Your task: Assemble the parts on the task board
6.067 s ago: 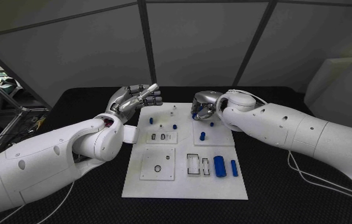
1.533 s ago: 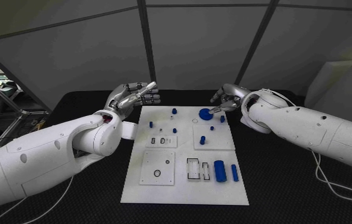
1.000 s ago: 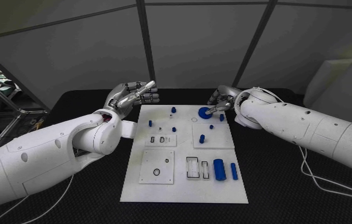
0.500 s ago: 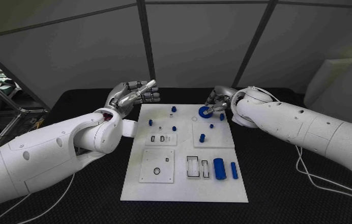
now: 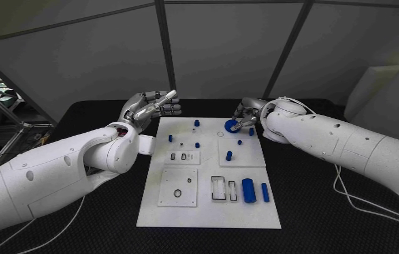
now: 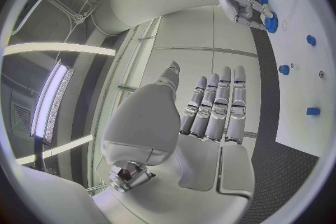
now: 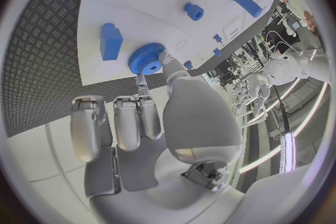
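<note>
We see the black worktop [image 5: 91, 112] carrying the white task board [image 5: 208, 208] at the centre of the frame. Our right hand [image 5: 243, 115] pinches the blue gear [image 5: 232, 126] just above the board's upper right corner; we judge it should go down level, straight onto its seat. Our left hand [image 5: 152, 107] hovers at upper left, fingers apart and holding nothing. A small blue peg [image 5: 251, 131] stands just beside the gear and could snag it

Your right hand [image 5: 246, 114] pinches a blue gear [image 5: 232, 126] over the far edge of the white task board [image 5: 208, 208]. Your left hand [image 5: 151, 108] hangs raised, fingers apart, beside the board's far left corner.
</note>
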Controlling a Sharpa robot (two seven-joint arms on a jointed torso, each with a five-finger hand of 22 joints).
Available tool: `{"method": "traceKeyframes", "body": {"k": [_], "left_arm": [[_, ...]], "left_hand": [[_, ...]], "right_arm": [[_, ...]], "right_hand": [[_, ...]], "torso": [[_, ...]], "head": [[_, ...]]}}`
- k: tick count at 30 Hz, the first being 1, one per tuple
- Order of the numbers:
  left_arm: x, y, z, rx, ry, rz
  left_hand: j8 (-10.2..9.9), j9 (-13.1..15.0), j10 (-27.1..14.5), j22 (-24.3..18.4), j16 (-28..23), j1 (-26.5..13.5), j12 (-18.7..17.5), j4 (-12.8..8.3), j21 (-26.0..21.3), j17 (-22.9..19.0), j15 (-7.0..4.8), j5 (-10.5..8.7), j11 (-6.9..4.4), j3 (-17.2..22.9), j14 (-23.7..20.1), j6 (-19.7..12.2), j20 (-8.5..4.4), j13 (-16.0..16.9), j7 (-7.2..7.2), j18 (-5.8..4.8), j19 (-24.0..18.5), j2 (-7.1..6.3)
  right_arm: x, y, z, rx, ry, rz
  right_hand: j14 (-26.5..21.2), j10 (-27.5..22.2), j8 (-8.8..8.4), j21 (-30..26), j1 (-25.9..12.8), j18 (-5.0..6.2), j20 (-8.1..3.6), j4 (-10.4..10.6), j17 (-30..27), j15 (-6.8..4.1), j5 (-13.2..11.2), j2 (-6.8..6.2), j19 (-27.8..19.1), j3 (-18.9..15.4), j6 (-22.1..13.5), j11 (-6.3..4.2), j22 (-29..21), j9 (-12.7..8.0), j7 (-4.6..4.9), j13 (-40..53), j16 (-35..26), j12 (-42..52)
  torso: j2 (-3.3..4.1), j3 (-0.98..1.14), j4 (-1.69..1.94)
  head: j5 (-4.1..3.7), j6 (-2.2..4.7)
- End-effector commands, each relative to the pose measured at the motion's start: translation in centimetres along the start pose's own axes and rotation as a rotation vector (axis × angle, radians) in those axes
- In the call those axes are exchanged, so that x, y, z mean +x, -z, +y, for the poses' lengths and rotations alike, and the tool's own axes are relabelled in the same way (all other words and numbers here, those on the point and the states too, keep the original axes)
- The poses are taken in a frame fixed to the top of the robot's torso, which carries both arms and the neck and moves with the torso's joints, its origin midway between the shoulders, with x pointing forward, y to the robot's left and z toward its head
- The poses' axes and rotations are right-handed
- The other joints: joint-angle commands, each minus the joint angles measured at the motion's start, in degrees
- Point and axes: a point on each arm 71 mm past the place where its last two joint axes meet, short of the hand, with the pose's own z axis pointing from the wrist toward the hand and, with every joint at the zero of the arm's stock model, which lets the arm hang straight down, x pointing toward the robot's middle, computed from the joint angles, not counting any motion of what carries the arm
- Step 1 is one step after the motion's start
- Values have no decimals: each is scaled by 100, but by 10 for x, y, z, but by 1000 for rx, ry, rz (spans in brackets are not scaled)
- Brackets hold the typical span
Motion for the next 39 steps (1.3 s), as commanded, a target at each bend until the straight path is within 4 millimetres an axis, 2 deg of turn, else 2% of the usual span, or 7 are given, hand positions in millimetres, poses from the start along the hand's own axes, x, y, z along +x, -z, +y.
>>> {"method": "traceKeyframes", "body": {"k": [1,5,12,15,30,34,39], "left_arm": [[1,-1,-1,10,1,12],[1,0,-1,9,0,11],[0,0,-1,8,0,9],[0,0,-1,8,-1,8],[-1,0,-2,7,-2,6],[-1,0,-2,6,-2,6],[-1,0,-2,6,-2,7]], "left_hand": [[-36,-9,23,0,-31,17,-29,-20,26,8,33,14,23,6,4,22,0,-9,113,-33,29,46],[-36,-9,23,0,-31,17,-29,-20,26,8,33,14,23,6,4,22,0,-9,113,-33,29,46],[-45,-11,20,-1,-38,24,-40,-32,28,10,33,15,25,7,6,16,0,-9,106,-33,27,51],[-45,-11,20,-1,-38,24,-40,-32,28,10,33,15,25,7,6,16,0,-9,106,-33,27,51],[-50,-12,19,-2,-42,30,-47,-40,29,11,33,15,25,9,8,15,0,-9,106,-33,26,60],[-52,-12,18,-3,-44,32,-49,-43,29,11,33,13,25,10,9,14,0,-9,106,-33,26,62],[-52,-12,18,-3,-44,32,-49,-43,29,11,33,13,25,10,9,14,0,-9,106,-33,26,62]], "right_arm": [[3,0,0,1,23,32],[3,-1,0,0,24,38],[2,-1,1,-6,36,19],[1,-1,2,-18,37,-5],[-10,9,22,-136,18,-172],[-11,15,36,-175,32,-207],[-8,19,65,-233,73,-248]], "right_hand": [[385,346,38,36,17,-41,26,-49,424,51,41,78,488,34,81,6,1316,13,-8,978,43,43],[384,353,72,41,60,-44,18,-113,432,40,74,170,496,94,216,-10,1330,33,-28,998,48,60],[392,364,183,58,192,-54,-37,-265,488,-28,118,452,524,321,609,-92,1377,123,-125,1023,72,78],[396,366,205,64,195,-58,-61,-303,510,-53,124,520,534,377,713,-116,1395,147,-154,1028,81,81],[410,370,224,102,140,-84,-132,-415,584,-127,126,571,602,446,931,-177,1505,205,-228,1024,111,76],[411,374,217,103,120,-84,-140,-431,589,-133,128,551,604,439,944,-183,1508,209,-233,1029,113,80],[412,378,205,103,101,-84,-148,-454,597,-138,133,525,604,433,953,-191,1508,213,-240,1035,116,85]], "torso": [[-2,0,1],[0,1,-2],[-1,2,-1],[-2,2,-2],[-1,3,-2],[-5,0,-6],[-2,7,2]], "head": [[5,-9],[6,-12],[5,-16],[8,-18],[20,-1],[37,2],[39,-6]]}}
